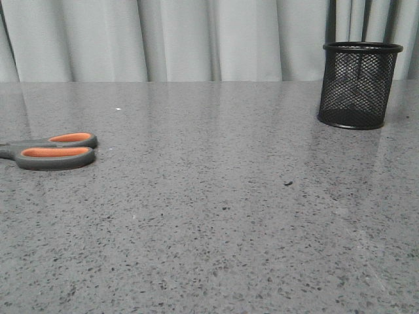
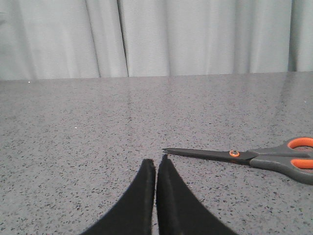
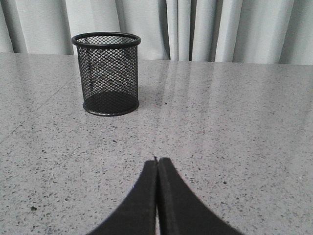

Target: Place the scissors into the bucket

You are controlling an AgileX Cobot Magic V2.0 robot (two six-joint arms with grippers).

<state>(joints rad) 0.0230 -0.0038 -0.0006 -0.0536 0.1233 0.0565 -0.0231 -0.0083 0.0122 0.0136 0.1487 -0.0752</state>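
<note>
The scissors (image 1: 55,150) lie flat on the grey speckled table at the left edge of the front view, dark grey handles with orange linings toward the middle, blades running off the frame. In the left wrist view the scissors (image 2: 254,157) lie closed, blade tip just beyond my left gripper (image 2: 156,160), which is shut and empty. The bucket (image 1: 357,84), a black wire-mesh cup, stands upright at the back right. It also shows in the right wrist view (image 3: 106,73), well beyond my right gripper (image 3: 157,160), which is shut and empty. Neither gripper shows in the front view.
The grey speckled table (image 1: 216,216) runs back to a pale pleated curtain (image 1: 196,39). A small dark speck (image 1: 288,183) lies on the table right of the middle.
</note>
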